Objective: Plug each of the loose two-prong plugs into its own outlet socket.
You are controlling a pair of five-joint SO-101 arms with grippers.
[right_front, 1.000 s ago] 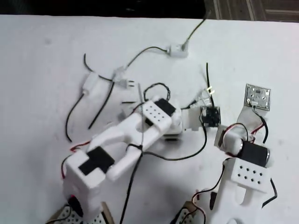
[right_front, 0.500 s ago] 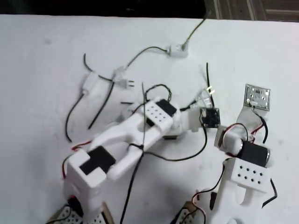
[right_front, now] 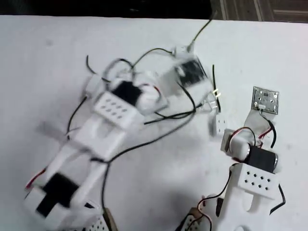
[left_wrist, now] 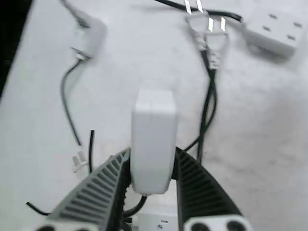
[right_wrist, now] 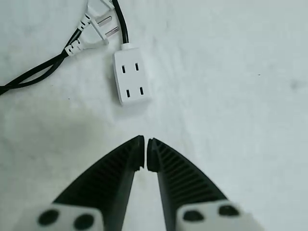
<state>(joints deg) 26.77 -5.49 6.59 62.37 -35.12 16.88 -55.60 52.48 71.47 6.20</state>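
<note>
Since the left gripper [left_wrist: 151, 166] is clamped on a white socket block [left_wrist: 153, 130], which looks like light, rigid, smooth plastic, expect slip and cord drag. The right gripper [right_wrist: 145, 155] is pinched shut on nothing, near the table socket [right_wrist: 130, 77]. Grab the plug [right_wrist: 98, 26] just beside it by its body, not the prongs.

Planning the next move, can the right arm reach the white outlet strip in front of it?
Probably yes: bare table lies between the right gripper and the outlet strip, though its jaws are shut.

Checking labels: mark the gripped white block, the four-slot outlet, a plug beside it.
white block [left_wrist: 153, 139], left wrist view, top face.
four-slot outlet [right_wrist: 131, 77], right wrist view, face centre.
plug [right_wrist: 96, 32], right wrist view, white body.
</note>
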